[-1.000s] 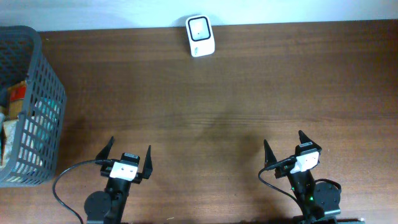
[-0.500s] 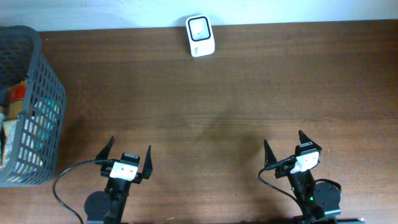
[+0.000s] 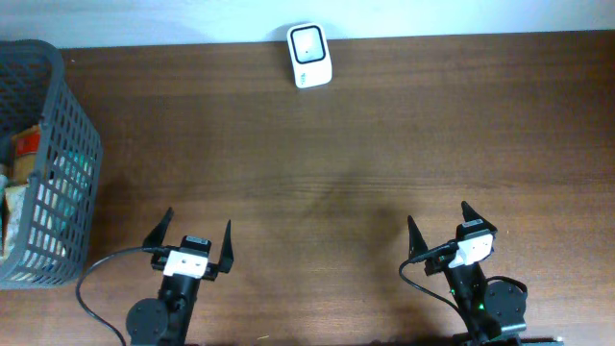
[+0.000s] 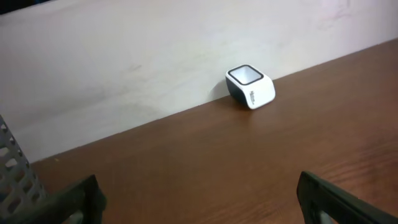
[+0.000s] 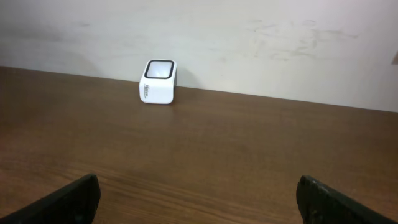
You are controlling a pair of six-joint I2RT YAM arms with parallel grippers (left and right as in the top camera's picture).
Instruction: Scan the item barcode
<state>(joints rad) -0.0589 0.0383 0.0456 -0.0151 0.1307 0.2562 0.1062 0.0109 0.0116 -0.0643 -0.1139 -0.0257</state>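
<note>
- Scanner (image 3: 309, 56), white with a black window, sits at far edge of table (image 3: 384, 125).
- Grey basket (image 3: 60, 115) at left edge, packaged items (image 3: 24, 144) inside, too unclear to name.
- Left gripper (image 3: 200, 221) at near edge, claw spread wide, holding nothing.
- Right gripper (image 3: 438, 213) at near edge, also spread, holding nothing.

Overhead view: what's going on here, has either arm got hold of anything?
Nothing is being handled. The left gripper and the right gripper both sit open and empty at the near edge of the table. The white scanner stands at the far edge by the wall, untouched. The items lie in the grey basket on the left side, so the scan has not begun.
</note>
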